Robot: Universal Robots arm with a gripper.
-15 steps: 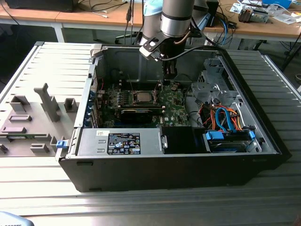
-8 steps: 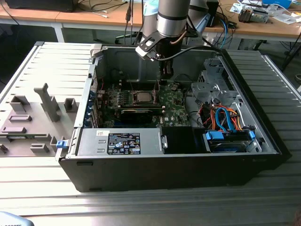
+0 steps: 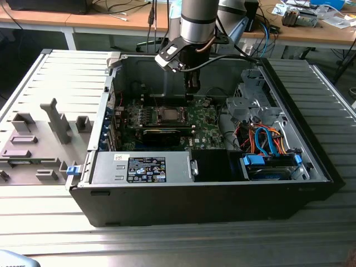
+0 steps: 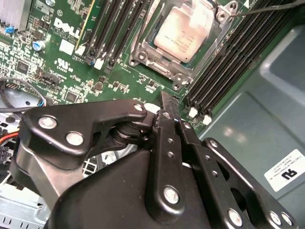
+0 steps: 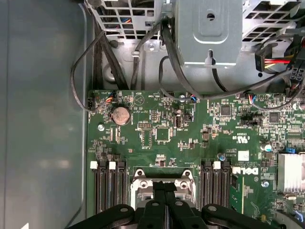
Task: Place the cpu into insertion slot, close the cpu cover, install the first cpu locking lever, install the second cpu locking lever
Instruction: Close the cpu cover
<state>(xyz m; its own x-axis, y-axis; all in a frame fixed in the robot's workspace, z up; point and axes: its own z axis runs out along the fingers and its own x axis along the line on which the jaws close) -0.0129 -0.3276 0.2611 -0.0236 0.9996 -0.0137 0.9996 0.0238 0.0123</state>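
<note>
The cpu [image 4: 183, 28] lies flat in the insertion slot [image 3: 169, 114] on the green board, its pale silver face up. The grey metal cpu cover [image 4: 141, 53] lies as a frame around the chip's edges. A thin locking lever rod [image 4: 259, 7] runs out from one corner of the socket. My gripper [image 4: 164, 101] is shut with nothing between its fingers. It hangs above the board beside the socket, apart from it. In the first wrist view the shut gripper [image 5: 165, 187] stands in front of the socket frame [image 5: 138, 183]. In the exterior view the gripper [image 3: 192, 92] hangs just behind the socket.
Black memory slots [image 4: 228, 62] flank the socket on both sides. A metal drive cage [image 3: 250, 100] and coloured cables [image 3: 267, 139] fill the exterior view's right of the case. A power supply box [image 3: 142, 167] sits at the front. The case walls [image 3: 117, 83] rise around the board.
</note>
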